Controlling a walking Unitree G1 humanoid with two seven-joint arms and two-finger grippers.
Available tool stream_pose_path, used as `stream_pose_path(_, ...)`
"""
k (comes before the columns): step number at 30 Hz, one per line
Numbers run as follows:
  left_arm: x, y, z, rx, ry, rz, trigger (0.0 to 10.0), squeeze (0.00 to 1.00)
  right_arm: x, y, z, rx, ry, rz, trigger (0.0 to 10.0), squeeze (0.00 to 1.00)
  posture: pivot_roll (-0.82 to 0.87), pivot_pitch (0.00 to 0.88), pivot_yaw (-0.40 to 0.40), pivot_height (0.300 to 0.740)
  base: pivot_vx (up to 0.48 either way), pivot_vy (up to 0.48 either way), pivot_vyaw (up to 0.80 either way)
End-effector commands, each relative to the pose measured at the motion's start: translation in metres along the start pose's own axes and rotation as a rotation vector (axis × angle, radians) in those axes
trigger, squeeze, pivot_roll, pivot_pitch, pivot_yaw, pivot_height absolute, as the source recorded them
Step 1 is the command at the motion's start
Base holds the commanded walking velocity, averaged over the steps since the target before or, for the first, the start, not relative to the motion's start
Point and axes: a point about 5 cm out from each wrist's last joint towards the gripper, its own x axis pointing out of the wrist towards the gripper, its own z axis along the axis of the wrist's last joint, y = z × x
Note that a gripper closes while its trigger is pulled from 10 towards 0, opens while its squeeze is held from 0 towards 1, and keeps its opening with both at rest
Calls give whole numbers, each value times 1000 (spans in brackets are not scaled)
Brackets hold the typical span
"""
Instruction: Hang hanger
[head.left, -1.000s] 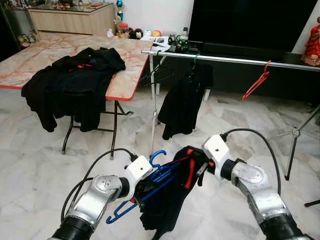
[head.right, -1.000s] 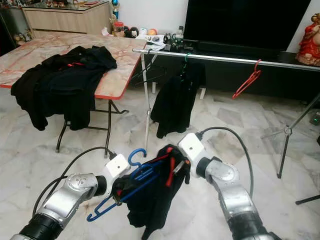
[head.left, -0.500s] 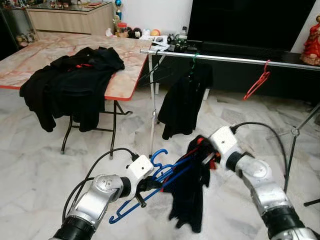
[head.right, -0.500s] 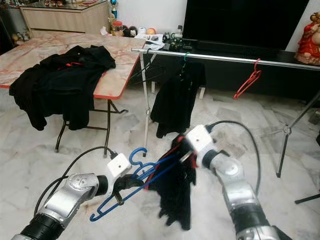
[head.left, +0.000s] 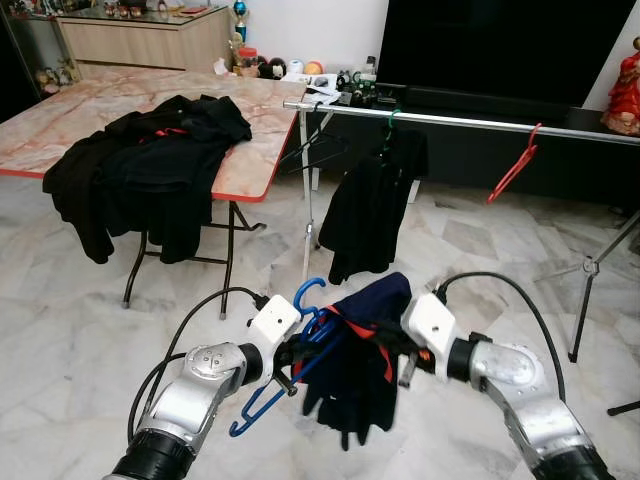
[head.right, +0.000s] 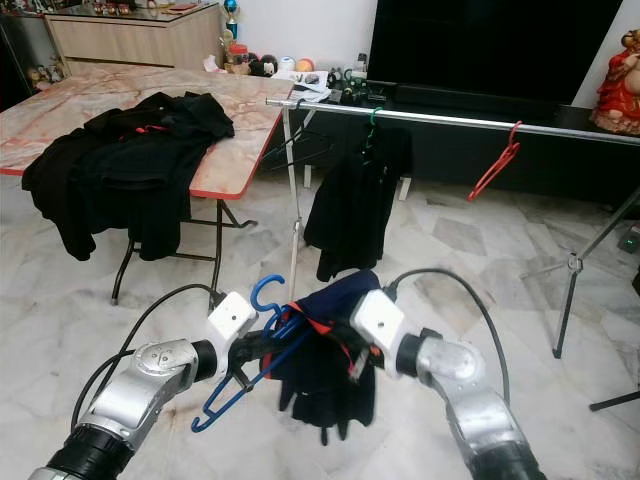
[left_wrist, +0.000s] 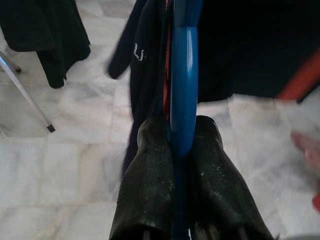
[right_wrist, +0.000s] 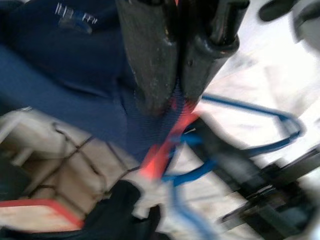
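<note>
Folding table (head.left: 250, 165) with black clothes upper left, left gripper (head.left: 288, 357) lower centre clamped on blue hanger (head.left: 300, 345), navy garment (head.left: 362, 365) draped over it, right gripper (head.left: 392, 345) pinching garment's red-trimmed edge, clothes rail (head.left: 450, 118) across top right

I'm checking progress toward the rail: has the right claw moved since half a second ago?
Yes. The right claw, shut on the dark garment, has dropped and swung toward the robot's left, farther below the clothes rail and nearer the left claw.
</note>
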Motion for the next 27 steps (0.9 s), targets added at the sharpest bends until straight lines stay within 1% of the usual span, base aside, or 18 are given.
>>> stream_pose_path(1, 0, 6, 16, 7, -70, 29, 10000, 0, -1, 6, 5, -20, -12, 59, 10000, 0, 53, 0, -63, 740, 0, 0, 0)
stream_pose_path(2, 2, 5, 16, 2, -72, 28, 10000, 0, -6, 11, 4, -15, -11, 105, 10000, 0, 52, 0, -63, 740, 0, 0, 0)
stream_pose_path(3, 3, 4, 16, -1, -72, 24, 10000, 0, -9, 12, 4, -14, -14, 124, 10000, 0, 51, 0, -63, 740, 0, 0, 0)
stream_pose_path(6, 4, 1, 15, -4, -69, 4, 10000, 0, -12, 12, 6, -13, -20, 125, 10000, 0, 49, 0, -62, 740, 0, 0, 0)
stream_pose_path(8, 4, -2, 14, -4, -63, -17, 10000, 0, -14, 5, 9, -39, -36, 72, 10000, 0, 49, 0, -62, 740, 0, 0, 0)
stream_pose_path(10, 5, -5, 12, -14, -58, -38, 10000, 0, -14, -6, 13, -41, -52, -10, 10000, 0, 46, 0, -61, 740, 0, 0, 0)
stream_pose_path(11, 5, -6, 12, -15, -58, -40, 10000, 0, -14, -7, 13, -43, -54, -19, 10000, 0, 46, 0, -61, 740, 0, 0, 0)
stream_pose_path(12, 5, -7, 12, -14, -57, -49, 10000, 0, -13, -12, 13, -43, -50, -63, 10000, 0, 49, 0, -62, 740, 0, 0, 0)
stream_pose_path(13, 5, -7, 12, -14, -57, -50, 10000, 0, -13, -14, 13, -49, -45, -80, 10000, 0, 49, 0, -62, 740, 0, 0, 0)
stream_pose_path(16, 5, -8, 12, -14, -54, -54, 10000, 0, -12, -16, 12, -48, -25, -95, 10000, 0, 51, 0, -62, 740, 0, 0, 0)
stream_pose_path(21, 4, -8, 11, -19, -54, -58, 10000, 0, -11, -13, 8, -29, -3, -73, 10000, 0, 52, 0, -63, 740, 0, 0, 0)
stream_pose_path(22, 4, -8, 11, -20, -55, -58, 10000, 0, -11, -12, 7, -17, 1, -67, 10000, 529, 51, 0, -62, 740, 0, 0, 0)
stream_pose_path(23, 4, -8, 11, -21, -55, -57, 10000, 0, -11, -11, 5, -7, 6, -61, 10000, 914, 51, 0, -62, 740, 0, 0, 0)
stream_pose_path(24, 4, -8, 11, -21, -55, -57, 10000, 0, -12, -10, 5, -8, 9, -55, 10000, 1000, 51, 0, -62, 740, 0, 0, 0)
stream_pose_path(26, 4, -8, 11, -22, -55, -58, 10000, 0, -12, -8, 3, -12, 22, -46, 10000, 1000, 49, 0, -62, 740, 0, 0, 0)
stream_pose_path(27, 4, -8, 11, -23, -56, -59, 10000, 0, -12, -8, -1, -27, 56, -46, 10000, 1000, 49, 0, -62, 740, 0, 0, 0)
